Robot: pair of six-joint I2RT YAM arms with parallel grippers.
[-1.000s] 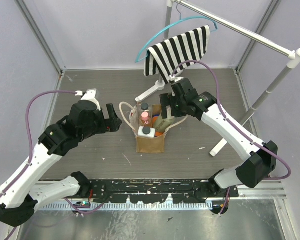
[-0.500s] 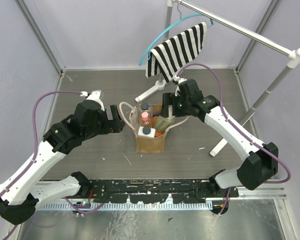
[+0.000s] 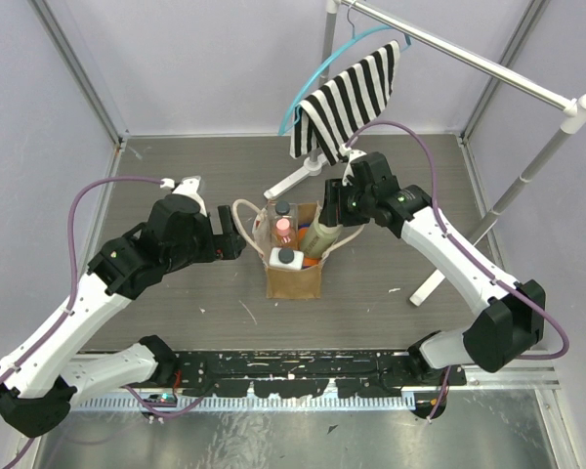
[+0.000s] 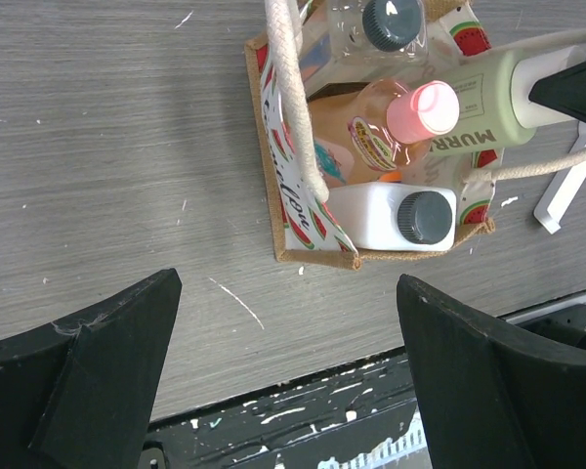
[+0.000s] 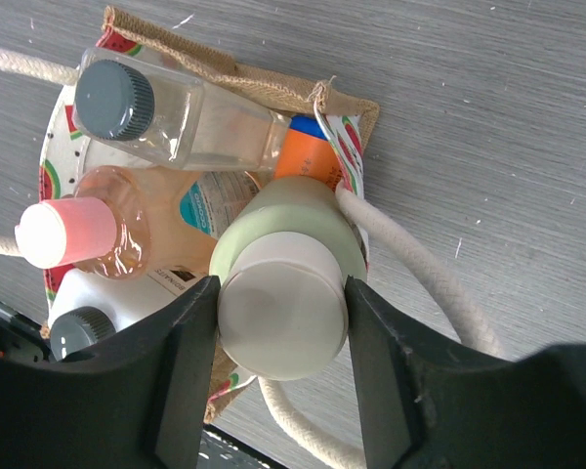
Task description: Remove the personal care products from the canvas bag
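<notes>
The canvas bag (image 3: 293,280) stands mid-table, bottles poking out of its top. My right gripper (image 5: 281,322) is above it, both fingers pressed on the pale cap of the tall cream bottle (image 5: 288,244), which leans at the bag's right side (image 3: 322,234). Also inside are a peach bottle with a pink cap (image 5: 66,234), a clear bottle with a dark cap (image 5: 156,112), a squat white bottle with a dark cap (image 4: 381,217) and an orange one (image 5: 303,161), mostly hidden. My left gripper (image 4: 288,381) hangs open just left of the bag (image 4: 293,220), holding nothing.
A black-and-white striped cloth (image 3: 352,93) hangs on a teal hanger from a white rack behind the bag. The rack's feet (image 3: 298,181) reach close to the bag's back and right. The bag's rope handles (image 5: 410,264) loop out on both sides.
My right gripper's jaws have closed in onto the cream bottle's cap, and the bottle stands more upright. The left arm edged slightly toward the bag. The striped cloth swung.
</notes>
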